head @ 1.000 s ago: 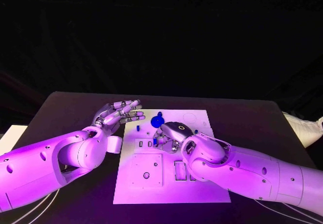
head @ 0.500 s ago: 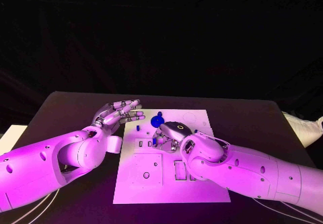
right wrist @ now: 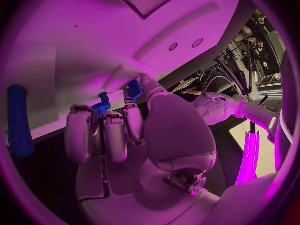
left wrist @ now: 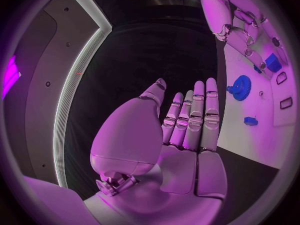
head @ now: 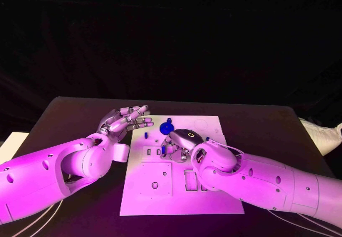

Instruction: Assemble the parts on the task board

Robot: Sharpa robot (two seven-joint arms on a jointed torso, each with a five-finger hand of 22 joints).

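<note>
The right hand (head: 181, 144) is pinching a small blue part (right wrist: 133, 88) over the middle of the board (head: 146, 195). The part is probably light, stiff and slippery, best held by its sides. The left hand (head: 127, 120) is hovering flat, holding nothing.

Black table (head: 78, 109): lying across the lower half of the head view, its matt top spreading wide to either side and its far edge running straight beneath the dark background.

Black backdrop (head: 171, 44): hanging behind the table, taking up the upper half of the head view.

White flat object (head: 9, 144): lying at the picture's left edge, just beside the table's left side; its kind is not showing clearly.

White creased object (head: 318, 135): sitting at the picture's right edge, just beyond the table's right side; possibly fabric.
</note>
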